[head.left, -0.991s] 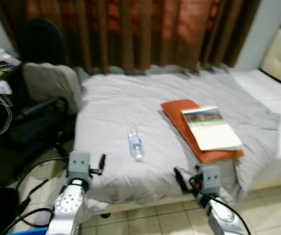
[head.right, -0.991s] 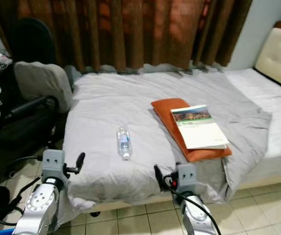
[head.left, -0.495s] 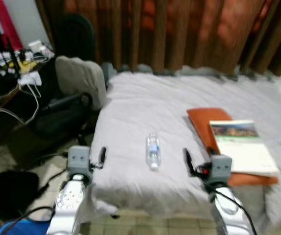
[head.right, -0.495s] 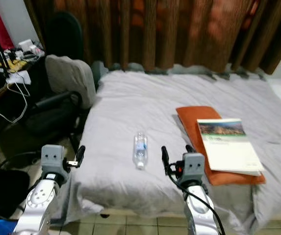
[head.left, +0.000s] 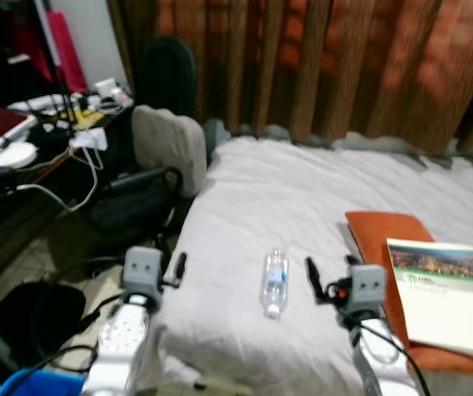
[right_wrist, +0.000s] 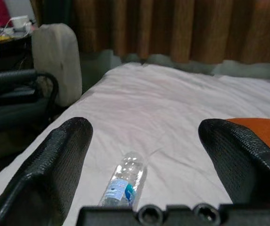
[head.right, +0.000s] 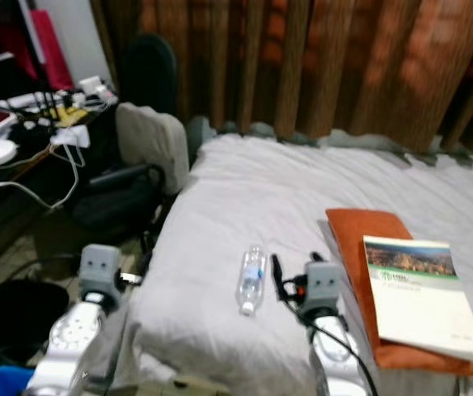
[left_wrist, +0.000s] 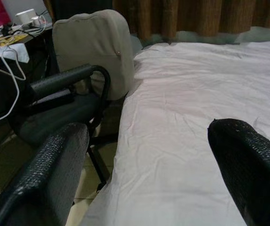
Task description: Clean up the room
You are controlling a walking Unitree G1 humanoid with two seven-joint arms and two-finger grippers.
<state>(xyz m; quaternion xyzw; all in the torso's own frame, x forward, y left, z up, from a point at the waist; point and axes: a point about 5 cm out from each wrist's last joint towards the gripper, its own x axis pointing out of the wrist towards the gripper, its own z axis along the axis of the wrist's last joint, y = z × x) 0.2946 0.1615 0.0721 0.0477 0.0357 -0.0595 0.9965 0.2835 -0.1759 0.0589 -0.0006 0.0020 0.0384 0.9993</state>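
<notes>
On the near part of the grey bed point(head.left: 302, 198), a clear plastic bottle point(head.left: 274, 284) is seen lying flat, just left of the right gripper point(right_wrist: 139, 188), whose fingers are spread wide; the left gripper point(left_wrist: 149, 169) is likewise parted. Light, smooth and prone to rolling, it is best grasped across the middle.

I stand in a home bedroom. Before me lies a bed point(head.left: 302, 198) under grey sheets, backed by brown curtains point(head.left: 319, 66). An office chair point(head.left: 149, 165) and cluttered desk point(head.left: 21, 157) sit beside it.

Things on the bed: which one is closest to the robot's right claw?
The bottle, lying on its side on the grey cover, just left of the right gripper. The booklet and the orange cushion under it lie farther off, on its other side.
</notes>
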